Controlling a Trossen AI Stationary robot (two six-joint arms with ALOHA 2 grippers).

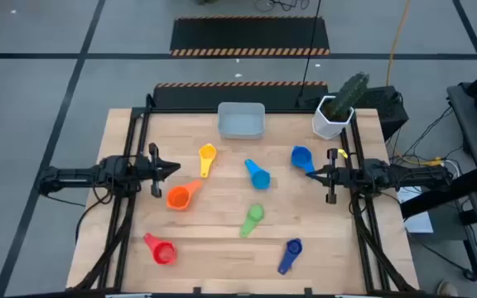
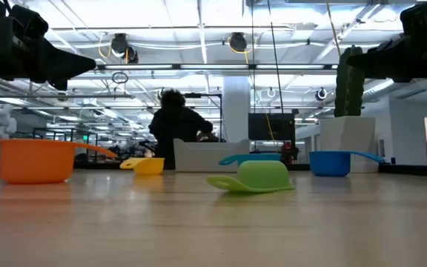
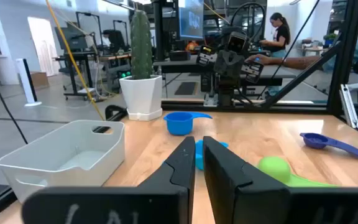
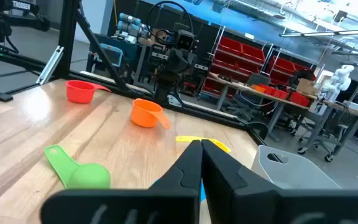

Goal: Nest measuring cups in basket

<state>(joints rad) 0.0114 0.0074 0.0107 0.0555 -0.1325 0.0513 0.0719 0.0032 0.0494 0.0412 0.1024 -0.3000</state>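
Waiting above the desk (image 1: 222, 240) edges with left claw (image 1: 175, 168) and right claw (image 1: 309, 173) both pinched together empty, nothing is nested yet: seven measuring cups (image 1: 257, 175) lie scattered before the empty basket (image 1: 241, 121), so the next move likely calls for opening and descending on one.

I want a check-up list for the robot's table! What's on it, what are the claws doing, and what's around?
Surface: light wooden table, flat.
Job's things: seven plastic measuring cups scattered loose: yellow, orange, red, green, light blue, blue, dark blue counted from above gives seven; grey-blue plastic basket holds none.
Clutter: white faceted pot with green cactus.
Grippers: left gripper shut, holding nothing; right gripper shut, holding nothing.
Cables: yellow cable on floor.
Surroundings: person beyond table.
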